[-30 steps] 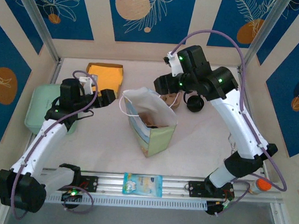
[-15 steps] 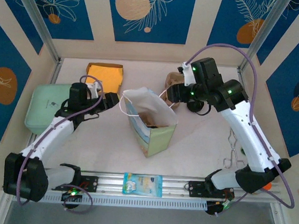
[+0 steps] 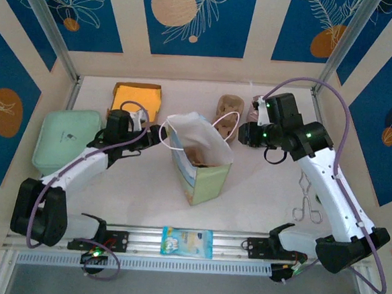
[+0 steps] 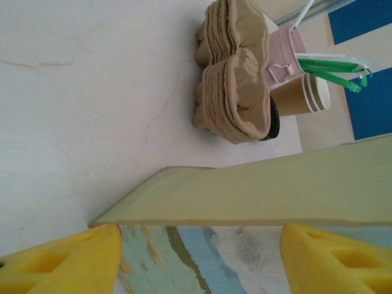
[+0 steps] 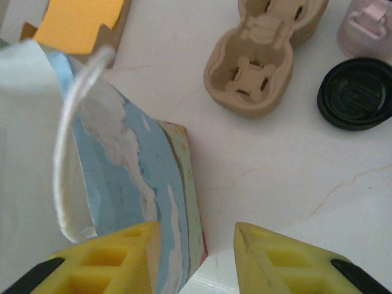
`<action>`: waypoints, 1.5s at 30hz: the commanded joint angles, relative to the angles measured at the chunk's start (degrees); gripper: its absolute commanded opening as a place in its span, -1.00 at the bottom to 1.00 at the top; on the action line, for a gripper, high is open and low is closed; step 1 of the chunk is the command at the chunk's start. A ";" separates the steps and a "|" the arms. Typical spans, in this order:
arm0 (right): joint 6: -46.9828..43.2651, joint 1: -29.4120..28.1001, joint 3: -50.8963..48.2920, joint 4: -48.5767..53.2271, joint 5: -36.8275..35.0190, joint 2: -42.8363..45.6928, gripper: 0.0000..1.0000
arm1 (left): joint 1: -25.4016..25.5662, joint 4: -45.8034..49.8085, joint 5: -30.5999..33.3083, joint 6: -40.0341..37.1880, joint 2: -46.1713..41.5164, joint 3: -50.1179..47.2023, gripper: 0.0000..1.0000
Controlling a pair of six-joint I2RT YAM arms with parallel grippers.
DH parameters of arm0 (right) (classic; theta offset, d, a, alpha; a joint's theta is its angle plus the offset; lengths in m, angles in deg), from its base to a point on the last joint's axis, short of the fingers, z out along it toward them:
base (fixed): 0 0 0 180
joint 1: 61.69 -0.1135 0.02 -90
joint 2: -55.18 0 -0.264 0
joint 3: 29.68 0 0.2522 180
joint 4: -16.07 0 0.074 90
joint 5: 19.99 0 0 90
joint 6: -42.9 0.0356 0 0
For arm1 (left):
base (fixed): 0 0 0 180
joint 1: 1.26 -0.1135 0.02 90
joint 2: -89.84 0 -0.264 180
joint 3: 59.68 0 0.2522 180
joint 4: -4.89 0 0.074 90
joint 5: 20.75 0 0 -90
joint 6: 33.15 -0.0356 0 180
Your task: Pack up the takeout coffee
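Jaws first: right jaws are standing part-open beside the paper bag, with nothing between them. Left jaws are gaping wide astride its rim. Loose black lids are sitting on the tabletop (image 5: pixel 275 165) nearby, showing from above and getting cropped at the edge.

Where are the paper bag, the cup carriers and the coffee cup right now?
paper bag (image 3: pixel 210 182), top view, on its green side wall.
cup carriers (image 5: pixel 269 37), right wrist view, on the bridge between the pockets.
coffee cup (image 5: pixel 356 93), left wrist view, on its brown side.
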 commanded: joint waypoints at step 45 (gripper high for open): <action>1.03 -3.57 -8.27 -10.63 2.09 10.17 0.39 | -2.01 26.35 11.90 -18.12 17.25 34.45 0.38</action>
